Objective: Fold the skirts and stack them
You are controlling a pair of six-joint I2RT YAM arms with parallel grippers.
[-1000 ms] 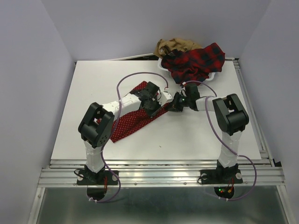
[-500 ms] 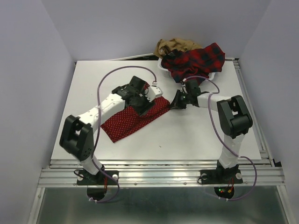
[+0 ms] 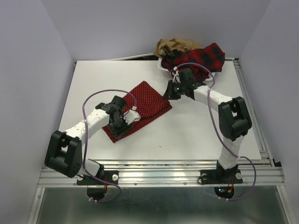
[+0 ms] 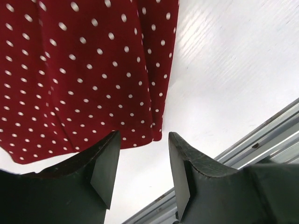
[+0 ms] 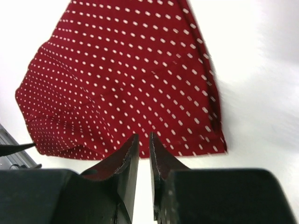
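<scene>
Dotted skirt, frame centre: deep red, tiny white dots. Plaid skirt, upper right: red-and-black check. Tan skirt behind it: plain tan-brown. Basket: white. Table: white. Left arm: white links, black joints.

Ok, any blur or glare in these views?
Right wrist: the red dotted skirt is motion-blurred, its dots streaked into dashes, and the table is washed out. Left wrist: dots crisp and round. Top external: sharp, evenly lit.
</scene>
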